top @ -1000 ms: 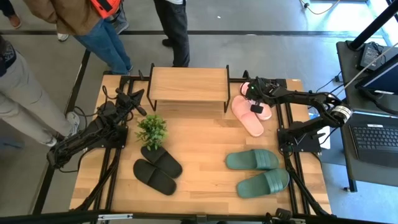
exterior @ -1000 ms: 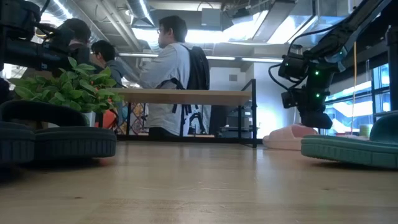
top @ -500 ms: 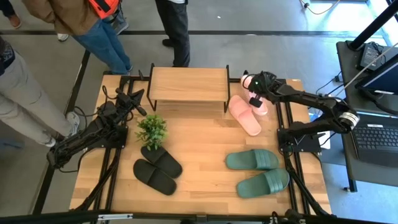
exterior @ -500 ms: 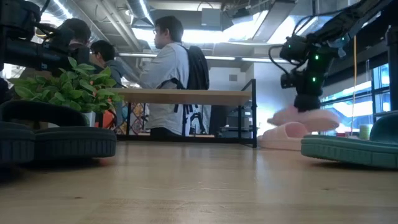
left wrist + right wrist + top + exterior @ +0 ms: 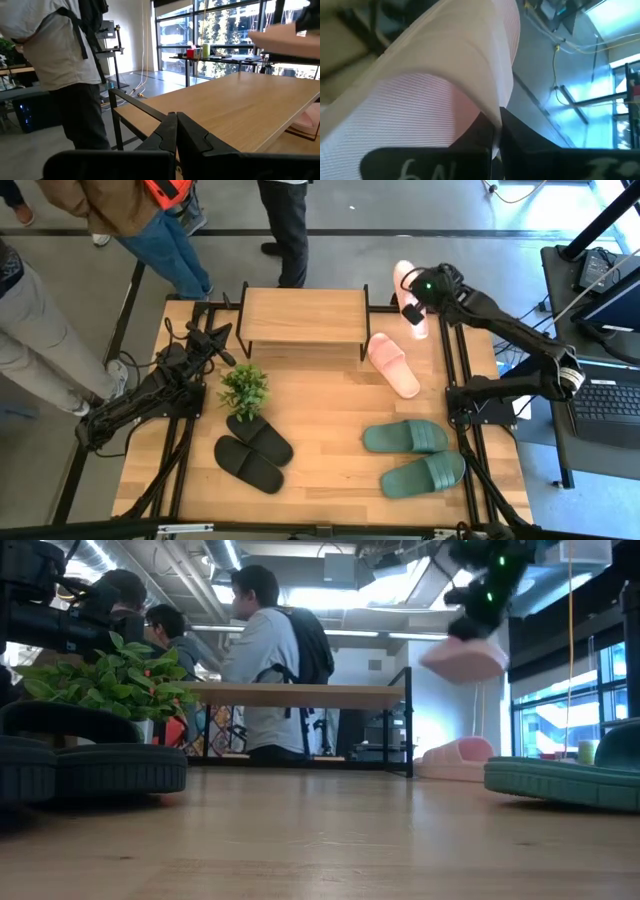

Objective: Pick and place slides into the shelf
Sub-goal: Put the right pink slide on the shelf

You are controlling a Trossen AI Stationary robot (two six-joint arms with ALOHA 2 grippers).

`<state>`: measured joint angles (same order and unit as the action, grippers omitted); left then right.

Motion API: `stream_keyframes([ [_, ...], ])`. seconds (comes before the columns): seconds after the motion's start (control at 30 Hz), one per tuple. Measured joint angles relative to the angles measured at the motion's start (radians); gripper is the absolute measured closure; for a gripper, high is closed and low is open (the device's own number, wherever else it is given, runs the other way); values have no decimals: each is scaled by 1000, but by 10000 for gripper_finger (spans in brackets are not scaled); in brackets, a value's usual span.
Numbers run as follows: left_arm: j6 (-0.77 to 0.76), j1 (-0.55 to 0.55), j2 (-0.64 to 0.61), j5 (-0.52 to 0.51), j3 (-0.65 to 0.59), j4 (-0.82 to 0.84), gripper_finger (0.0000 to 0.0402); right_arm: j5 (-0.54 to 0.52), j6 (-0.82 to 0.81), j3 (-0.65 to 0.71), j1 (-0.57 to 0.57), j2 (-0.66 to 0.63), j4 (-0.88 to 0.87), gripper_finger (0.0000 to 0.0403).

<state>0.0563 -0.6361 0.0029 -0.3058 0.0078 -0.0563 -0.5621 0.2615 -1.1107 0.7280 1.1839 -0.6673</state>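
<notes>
Partly hidden: pink slide (image 5: 404,292) under right tool (image 5: 415,308).

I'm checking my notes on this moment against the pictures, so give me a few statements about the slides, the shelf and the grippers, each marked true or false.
1. The right gripper holds one pink slide in the air. True.
2. The other pink slide lies on top of the shelf. False: it lies on the table, beside the shelf's right end.
3. The left gripper is shut and holds nothing. True.
4. The green slides are stacked on the black slides. False: the pairs lie apart, green toward the right, black near the plant.
</notes>
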Motion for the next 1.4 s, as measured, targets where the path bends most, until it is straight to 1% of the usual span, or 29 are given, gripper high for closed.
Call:
stream_keyframes([
  [0.17,0,0,0,0,0,0,401,3,-112,-126,-71,1,-13,389],
  [0.3,0,0,0,0,0,0,401,2,-129,-216,-144,31,-21,389],
  [0.43,0,0,0,0,0,0,401,0,-129,-302,-213,99,-21,389],
  [0.6,0,0,0,0,0,0,401,-68,-126,-401,-277,220,-41,389],
  [0.77,0,0,0,0,0,0,401,-105,-160,-515,-312,350,-105,389],
  [1.03,0,0,0,0,0,0,401,-167,-197,-717,-351,551,-270,389],
  [1.23,0,0,0,0,0,0,401,-196,-243,-839,-367,659,-377,389],
  [1.4,0,0,0,0,0,0,401,-218,-295,-897,-367,723,-456,389],
])
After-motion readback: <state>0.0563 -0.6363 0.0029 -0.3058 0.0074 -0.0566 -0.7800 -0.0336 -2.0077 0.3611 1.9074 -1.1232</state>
